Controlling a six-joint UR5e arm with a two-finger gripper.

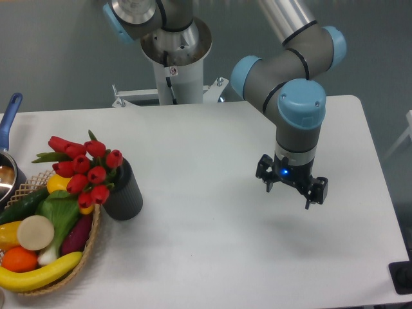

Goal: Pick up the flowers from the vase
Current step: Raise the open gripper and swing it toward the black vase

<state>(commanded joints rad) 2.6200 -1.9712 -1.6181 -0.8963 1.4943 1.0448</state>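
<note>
Leaning up-left from the vase [123,191], the flowers [84,168]; gripper [291,188] fingers wide, empty.

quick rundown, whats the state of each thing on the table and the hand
hand: open, empty, above the table's right side
flowers: in the vase, leaning left over the basket
vase: upright, beside the basket
basket: full of vegetables
pot: at the left edge, mostly cut off
</note>
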